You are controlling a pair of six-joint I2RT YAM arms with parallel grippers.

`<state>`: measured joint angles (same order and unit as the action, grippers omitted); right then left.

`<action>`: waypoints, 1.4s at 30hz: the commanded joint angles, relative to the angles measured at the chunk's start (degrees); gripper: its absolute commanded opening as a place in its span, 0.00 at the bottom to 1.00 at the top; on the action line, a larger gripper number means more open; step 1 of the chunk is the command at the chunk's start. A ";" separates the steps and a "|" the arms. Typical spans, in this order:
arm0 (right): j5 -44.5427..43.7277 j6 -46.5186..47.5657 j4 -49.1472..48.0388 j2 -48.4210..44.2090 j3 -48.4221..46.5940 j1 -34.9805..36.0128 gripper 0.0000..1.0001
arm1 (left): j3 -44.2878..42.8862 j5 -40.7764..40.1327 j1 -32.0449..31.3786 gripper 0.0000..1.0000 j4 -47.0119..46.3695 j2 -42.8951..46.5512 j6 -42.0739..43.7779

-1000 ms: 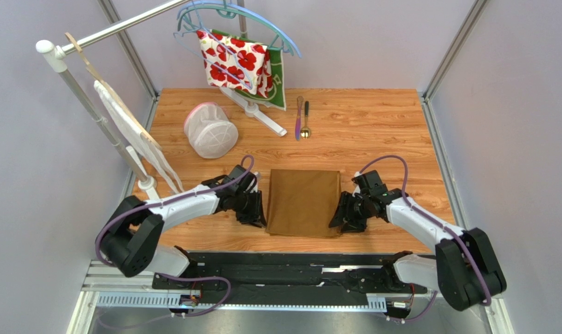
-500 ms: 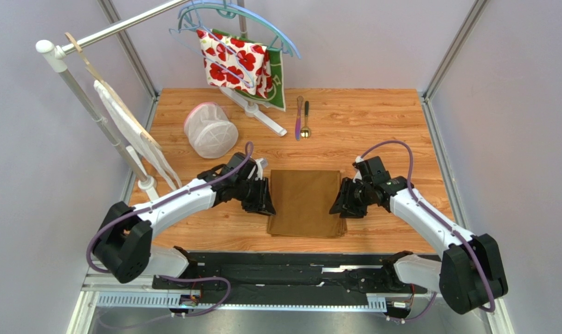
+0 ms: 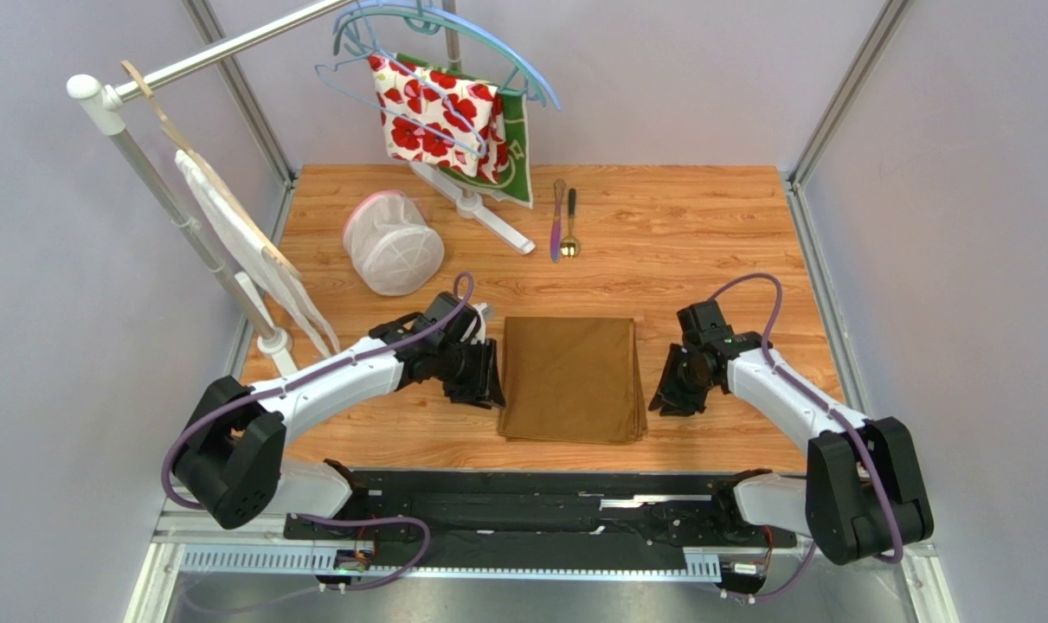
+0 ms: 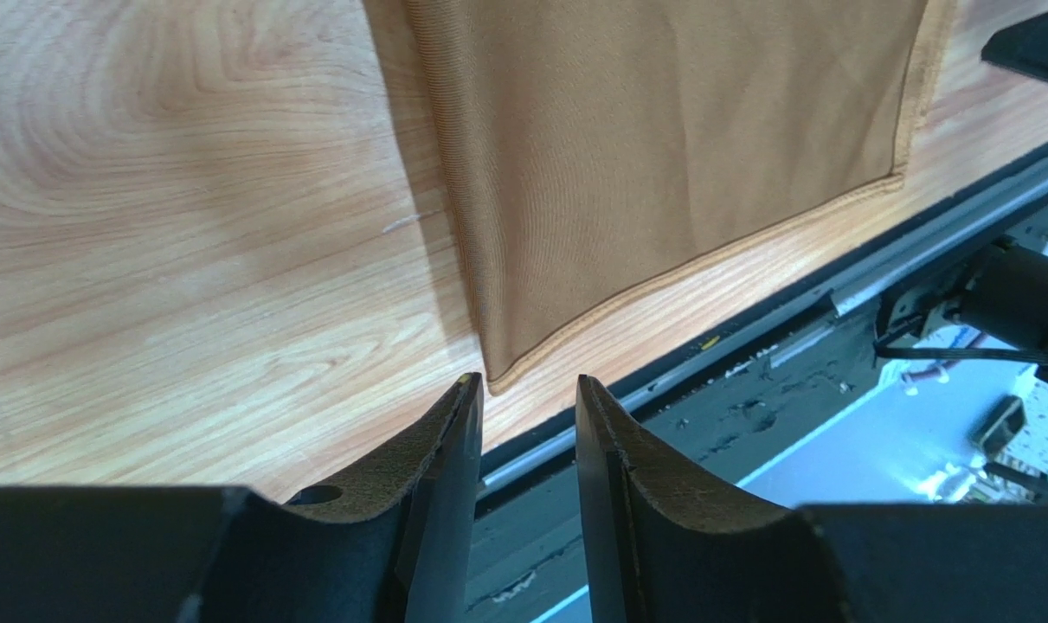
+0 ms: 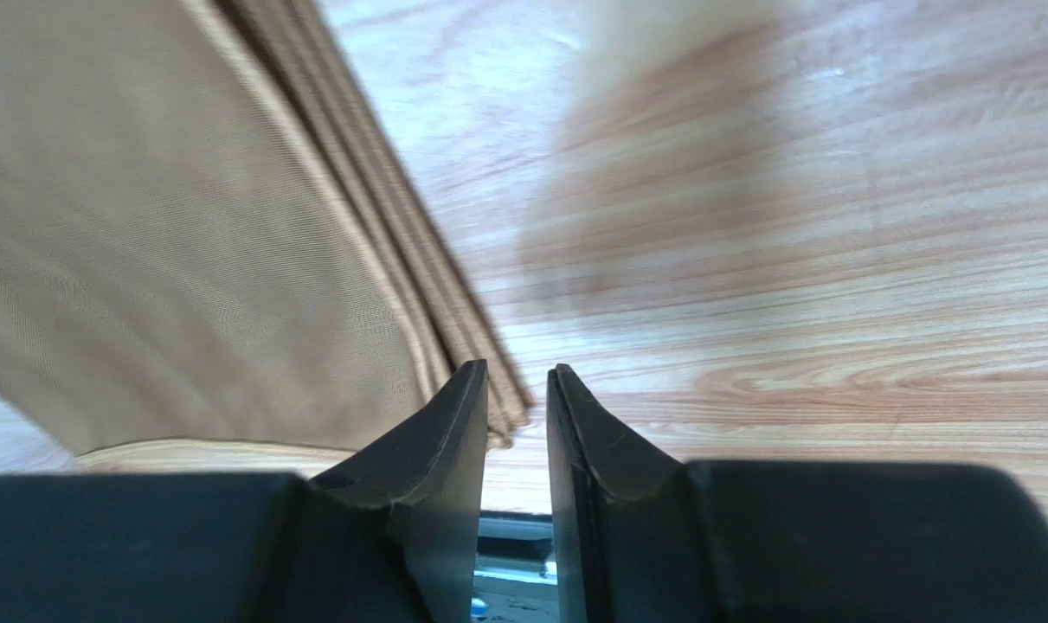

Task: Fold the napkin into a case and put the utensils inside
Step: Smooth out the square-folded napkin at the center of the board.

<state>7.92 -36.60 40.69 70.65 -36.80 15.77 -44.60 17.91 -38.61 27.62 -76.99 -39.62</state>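
The golden-brown napkin (image 3: 571,378) lies folded in a rectangle at the table's near middle, its layered edge on the right. It also shows in the left wrist view (image 4: 659,143) and the right wrist view (image 5: 191,221). My left gripper (image 3: 486,377) is just left of it, jaws a little apart and empty (image 4: 529,390). My right gripper (image 3: 673,390) is just right of it, jaws slightly apart and empty (image 5: 516,379). The purple-pink knife (image 3: 556,221) and the gold-bowled spoon (image 3: 569,223) lie side by side at the far middle.
A white mesh basket (image 3: 390,243) sits at the far left. A hanger stand with the red-flowered and green cloths (image 3: 444,117) is at the back. A white rack (image 3: 204,221) with a pale bag stands on the left. The table's near edge and black rail (image 4: 802,338) are close.
Both grippers have let go of the napkin and drawn back from its sides; the right one moved out to the right. The napkin lies flat, slightly wider than before.
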 commanded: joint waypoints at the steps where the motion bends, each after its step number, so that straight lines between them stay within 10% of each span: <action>1: -1.42 -0.84 -2.63 1.68 2.25 0.05 0.24 | 0.21 -2.00 -0.15 0.40 -0.71 -1.22 1.73; 18: 3.33 -6.11 -9.49 5.46 7.26 3.74 0.06 | 1.01 5.11 -4.45 0.14 -15.13 -13.71 -4.41; 26: -4.75 -3.22 -0.01 3.53 2.88 3.74 0.06 | -3.39 -0.75 -5.60 0.21 -6.46 -9.94 -1.97; 42: 1.55 -2.25 2.83 -12.29 1.72 6.38 0.55 | 0.74 -2.27 -5.60 0.31 -1.60 -3.16 -0.90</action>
<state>5.21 -40.23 45.47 61.12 -35.22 20.67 -44.82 15.81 -44.12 26.17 -81.32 -40.80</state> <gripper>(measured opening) 0.551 0.317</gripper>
